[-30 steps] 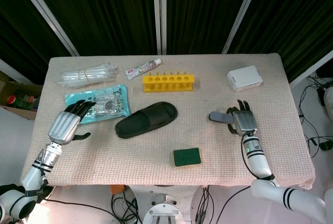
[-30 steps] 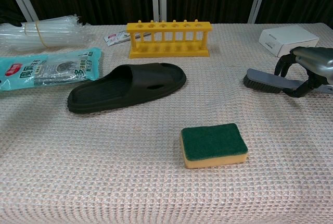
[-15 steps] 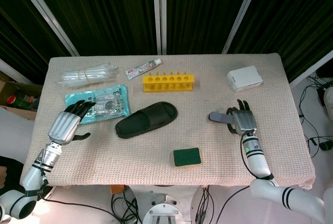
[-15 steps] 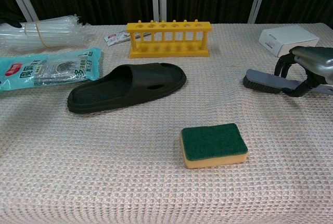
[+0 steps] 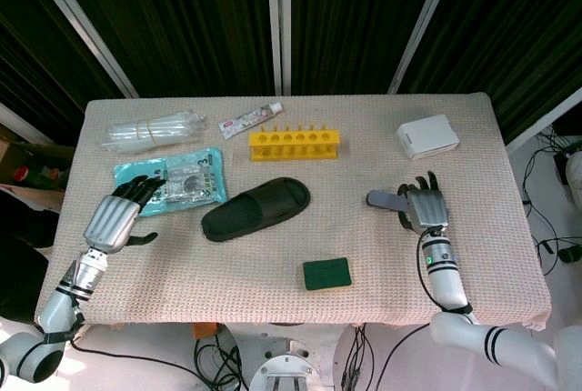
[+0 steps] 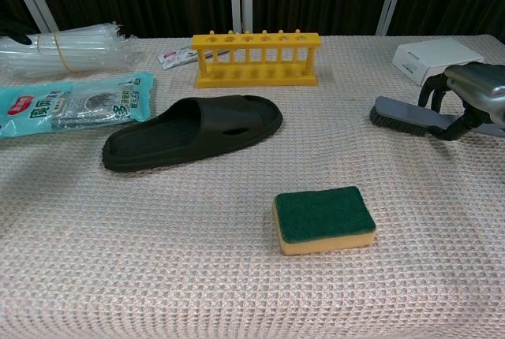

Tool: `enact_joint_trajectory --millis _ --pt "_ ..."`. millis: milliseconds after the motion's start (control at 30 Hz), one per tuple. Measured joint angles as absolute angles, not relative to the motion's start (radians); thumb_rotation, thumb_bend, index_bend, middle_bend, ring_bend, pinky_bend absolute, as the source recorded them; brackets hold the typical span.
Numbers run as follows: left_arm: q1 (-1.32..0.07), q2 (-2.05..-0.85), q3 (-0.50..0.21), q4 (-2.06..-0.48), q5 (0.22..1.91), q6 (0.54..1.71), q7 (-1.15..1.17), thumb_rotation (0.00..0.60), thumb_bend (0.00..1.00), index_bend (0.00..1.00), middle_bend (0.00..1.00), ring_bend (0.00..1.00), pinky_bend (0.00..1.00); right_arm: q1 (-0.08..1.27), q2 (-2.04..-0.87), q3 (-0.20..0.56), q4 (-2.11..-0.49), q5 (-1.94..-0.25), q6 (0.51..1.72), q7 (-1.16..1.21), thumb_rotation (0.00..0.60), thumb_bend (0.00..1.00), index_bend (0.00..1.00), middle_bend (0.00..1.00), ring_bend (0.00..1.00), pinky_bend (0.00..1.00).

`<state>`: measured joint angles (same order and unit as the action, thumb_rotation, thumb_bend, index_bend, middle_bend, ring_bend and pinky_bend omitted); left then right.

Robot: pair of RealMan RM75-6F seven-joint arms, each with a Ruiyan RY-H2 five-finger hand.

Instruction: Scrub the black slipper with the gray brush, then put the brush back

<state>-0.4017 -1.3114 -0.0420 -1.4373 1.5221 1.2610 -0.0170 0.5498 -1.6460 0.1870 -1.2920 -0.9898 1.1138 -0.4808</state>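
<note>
The black slipper (image 5: 255,209) (image 6: 193,130) lies sole down at the middle of the table, toe toward the right. Right of it is the gray brush (image 5: 386,199) (image 6: 401,114), bristles down and head pointing at the slipper. My right hand (image 5: 426,207) (image 6: 470,96) grips its handle, fingers over the top and thumb underneath. My left hand (image 5: 116,218) hovers above the cloth at the left, holding nothing, with its fingertips above the edge of a teal packet (image 5: 178,182). The chest view shows only its fingertips.
A green and yellow sponge (image 5: 327,274) (image 6: 323,218) lies in front of the slipper. A yellow rack (image 5: 296,144) (image 6: 257,58), a tube (image 5: 251,120), a white box (image 5: 427,136) (image 6: 436,60) and a clear plastic bundle (image 5: 153,130) line the back.
My right hand and the brush have shifted slightly, rising a little in the chest view. The slipper and my left hand have not moved.
</note>
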Motion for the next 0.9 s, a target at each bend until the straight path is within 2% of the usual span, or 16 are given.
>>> enact_joint_trajectory --millis 400,667,900 --pt "-0.404 -1.306 -0.044 -1.446 1.52 1.256 -0.014 0.6 0.03 0.13 0.16 0.11 0.25 0.529 -1.61 0.206 -1.325 -1.122 1.179 -0.314 0.6 0.48 0.81 0.72 0.24 0.0" --pt "-0.41 -1.314 -0.042 -1.447 1.52 1.243 -0.007 0.6 0.03 0.13 0.16 0.11 0.25 0.511 -1.528 0.226 -1.446 -1.209 1.228 -0.225 0.6 0.49 0.83 0.73 0.24 0.0" --pt "-0.421 -1.33 -0.026 -1.444 1.532 1.215 0.001 0.6 0.03 0.13 0.16 0.11 0.25 0.531 -1.494 0.244 -1.523 -1.219 1.199 -0.225 0.6 0.49 0.83 0.73 0.24 0.0"
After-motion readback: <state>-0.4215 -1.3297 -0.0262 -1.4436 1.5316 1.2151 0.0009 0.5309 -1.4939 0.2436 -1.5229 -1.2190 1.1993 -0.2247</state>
